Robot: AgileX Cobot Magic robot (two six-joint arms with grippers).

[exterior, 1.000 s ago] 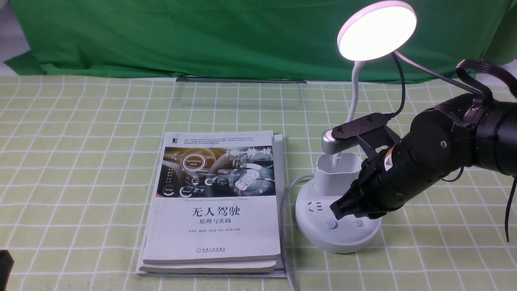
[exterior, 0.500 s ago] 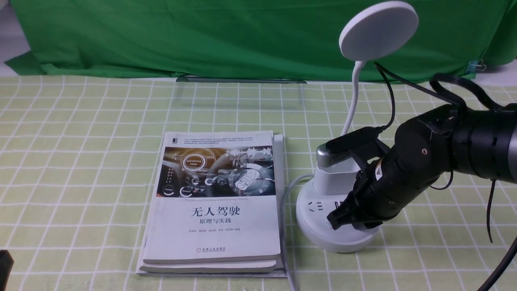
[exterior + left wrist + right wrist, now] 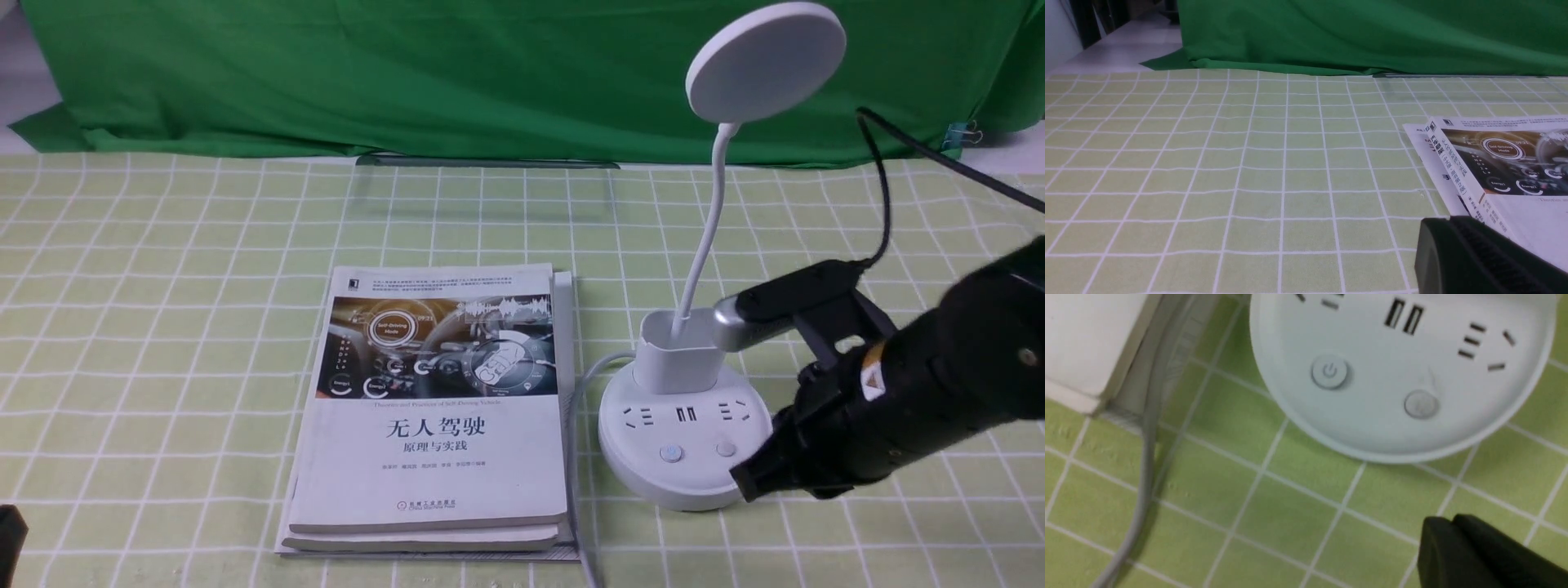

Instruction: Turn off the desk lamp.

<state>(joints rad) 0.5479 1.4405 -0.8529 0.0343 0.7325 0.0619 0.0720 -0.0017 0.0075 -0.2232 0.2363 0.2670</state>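
Observation:
The white desk lamp stands right of centre in the front view. Its disc head (image 3: 766, 60) is dark, on a thin neck above the cup-shaped holder (image 3: 678, 353). The round base (image 3: 637, 457) shows sockets and two buttons (image 3: 671, 453). My right gripper (image 3: 747, 482) is shut and empty, just off the base's front right edge, apart from it. In the right wrist view the base (image 3: 1372, 428) and the power button (image 3: 1329, 371) lie beyond the shut fingertips (image 3: 1439, 531). My left gripper (image 3: 1433, 245) is shut, well above the cloth beside the books; only its corner (image 3: 10, 531) shows in the front view.
A stack of books (image 3: 433, 408) lies left of the lamp, also in the left wrist view (image 3: 1515, 171). The lamp's grey cord (image 3: 581, 490) runs between books and base toward the front edge. A green backdrop (image 3: 367, 73) hangs behind the checked tablecloth (image 3: 163, 327).
The lamp head was lit one second ago and is dark now. My right gripper pressed down on the base's buttons, then pulled back to the right and off the base.

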